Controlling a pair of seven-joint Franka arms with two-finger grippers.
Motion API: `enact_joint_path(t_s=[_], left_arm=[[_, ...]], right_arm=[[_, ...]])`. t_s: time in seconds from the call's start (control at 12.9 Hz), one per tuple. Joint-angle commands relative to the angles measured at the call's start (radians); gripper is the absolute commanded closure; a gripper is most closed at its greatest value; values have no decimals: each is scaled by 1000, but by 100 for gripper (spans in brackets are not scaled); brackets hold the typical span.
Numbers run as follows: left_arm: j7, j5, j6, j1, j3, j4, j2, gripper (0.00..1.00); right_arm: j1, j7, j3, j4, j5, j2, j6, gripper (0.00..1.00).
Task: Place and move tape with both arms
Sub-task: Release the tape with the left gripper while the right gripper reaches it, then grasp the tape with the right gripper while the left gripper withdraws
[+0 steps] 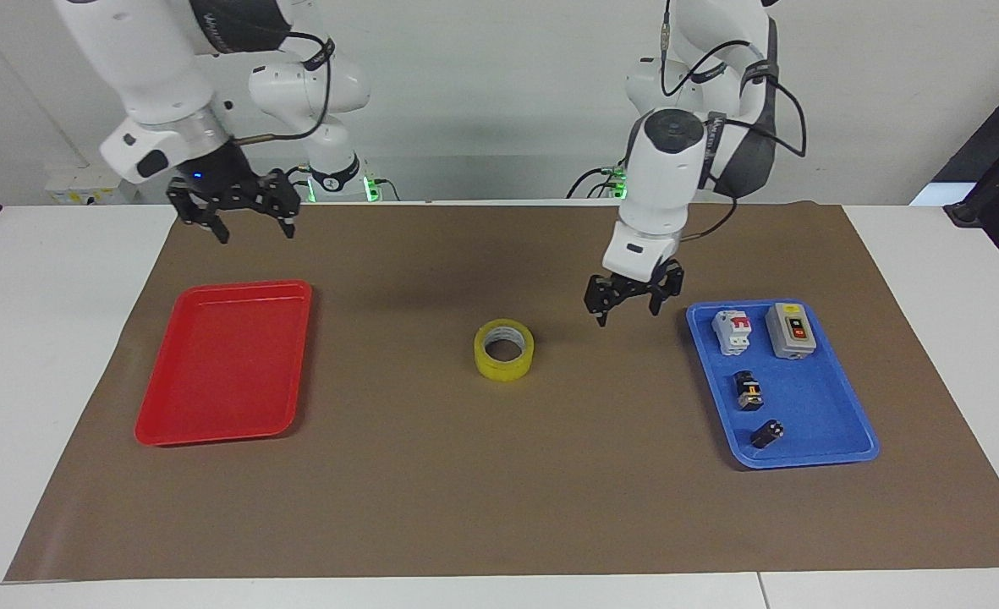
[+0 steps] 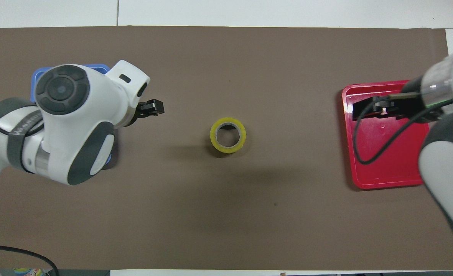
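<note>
1. While the tape (image 1: 504, 349) lies flat on the brown mat (image 1: 431, 491) at mid-worktop, between the red tray (image 1: 224, 364) and the blue tray (image 1: 812, 440), neither hand touches it.
2. The left hand (image 1: 632, 298) hangs open and empty over the mat, between the tape and the blue tray.
3. The right hand (image 1: 245, 211) is up in the air high over the red tray's side of the mat, fingers spread, holding nothing.
4. Judged from this layout, the first placing looks done: the tape sits alone at the centre. What seems left is for the right arm to pick it up and carry it on, likely to the empty red tray.
5. In the overhead view the left arm's bulk hides nearly all of the blue tray and its small parts; only the facing view shows them.
6. Overhead, the right arm is cut off by the frame, its hand showing over the red tray only as a dark shape.
</note>
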Motion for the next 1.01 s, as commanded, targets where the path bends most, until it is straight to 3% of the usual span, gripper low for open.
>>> enact_joint_path(t_s=[0.0, 0.16, 0.39, 0.62, 0.78, 0.93], left_arm=[[183, -18, -64, 104, -9, -34, -68, 0], [309, -48, -102, 185, -3, -19, -85, 0], [447, -110, -241, 309, 3, 93, -82, 0], [555, -111, -369, 400, 3, 196, -79, 0], [584, -111, -430, 419, 6, 237, -79, 0], [583, -111, -492, 419, 8, 280, -80, 0]], right_arm=[[137, 123, -2, 22, 0, 180, 196, 0], [257, 285, -4, 20, -53, 306, 361, 0], [326, 403, -1, 50, -129, 449, 488, 0], [326, 402, -1, 19, -126, 475, 539, 6], [332, 405, 1, -42, -114, 464, 593, 11], [331, 413, 21, -55, -111, 458, 573, 14]])
